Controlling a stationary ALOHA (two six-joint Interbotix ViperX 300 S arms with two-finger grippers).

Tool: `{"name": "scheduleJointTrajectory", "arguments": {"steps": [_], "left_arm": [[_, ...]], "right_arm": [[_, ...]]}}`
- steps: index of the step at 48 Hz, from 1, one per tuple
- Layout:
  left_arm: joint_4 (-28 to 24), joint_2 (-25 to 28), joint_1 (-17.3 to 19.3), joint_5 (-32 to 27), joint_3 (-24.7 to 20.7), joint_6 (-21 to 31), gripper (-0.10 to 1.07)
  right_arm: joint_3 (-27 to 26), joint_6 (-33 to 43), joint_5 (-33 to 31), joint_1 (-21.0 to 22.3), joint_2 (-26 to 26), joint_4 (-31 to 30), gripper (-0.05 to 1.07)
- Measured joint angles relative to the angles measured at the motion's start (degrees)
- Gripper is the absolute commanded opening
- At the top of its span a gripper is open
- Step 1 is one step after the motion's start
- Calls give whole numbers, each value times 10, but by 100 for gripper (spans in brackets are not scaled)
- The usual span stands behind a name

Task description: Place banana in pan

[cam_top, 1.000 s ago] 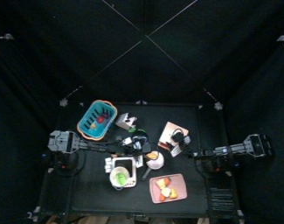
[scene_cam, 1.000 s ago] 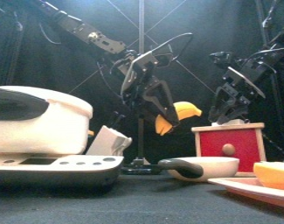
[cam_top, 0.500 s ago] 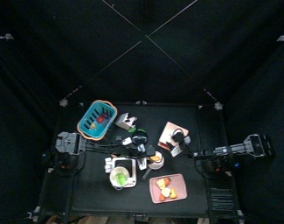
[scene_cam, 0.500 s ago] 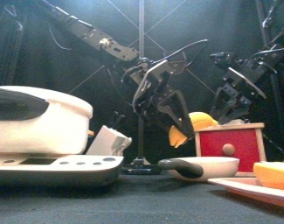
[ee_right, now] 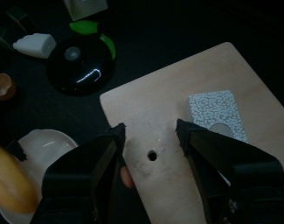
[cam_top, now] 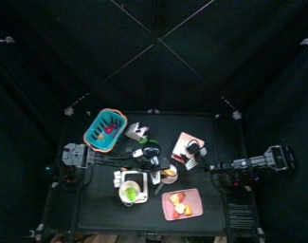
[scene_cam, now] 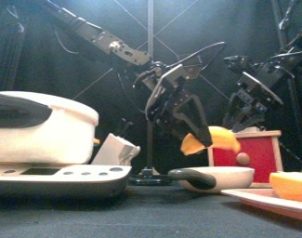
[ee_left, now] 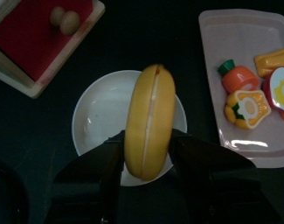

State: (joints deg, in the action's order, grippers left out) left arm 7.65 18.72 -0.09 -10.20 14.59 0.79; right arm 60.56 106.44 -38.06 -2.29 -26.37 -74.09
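- Yellow banana lies lengthwise between the left fingers, directly over the pan (so a release should drop it inside, I judge).
- Whether the grip is clenched or already loosening I cannot tell; the banana hangs tilted above the pan in the front view, apparently not yet resting in it.
- Left arm reaches down steeply over the surface's middle, wrist pointing at the pan.
- Right arm hangs aside, its fingers parted and empty over a wooden box, clear of the drop.
- Pink tray of toy food sits just beside the pan.
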Motion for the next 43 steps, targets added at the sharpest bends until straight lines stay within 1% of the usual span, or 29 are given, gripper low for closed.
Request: {"name": "scheduleJointTrajectory", "arguments": {"steps": [11,26,43], "left_arm": [[0,5,3,3,-6,0,85],[0,5,3,16,-6,0,85],[0,5,3,16,-7,0,85]], "right_arm": [[0,0,0,0,-1,0,86],[0,0,0,-1,-1,0,86],[-1,0,0,0,-1,0,86]]}}
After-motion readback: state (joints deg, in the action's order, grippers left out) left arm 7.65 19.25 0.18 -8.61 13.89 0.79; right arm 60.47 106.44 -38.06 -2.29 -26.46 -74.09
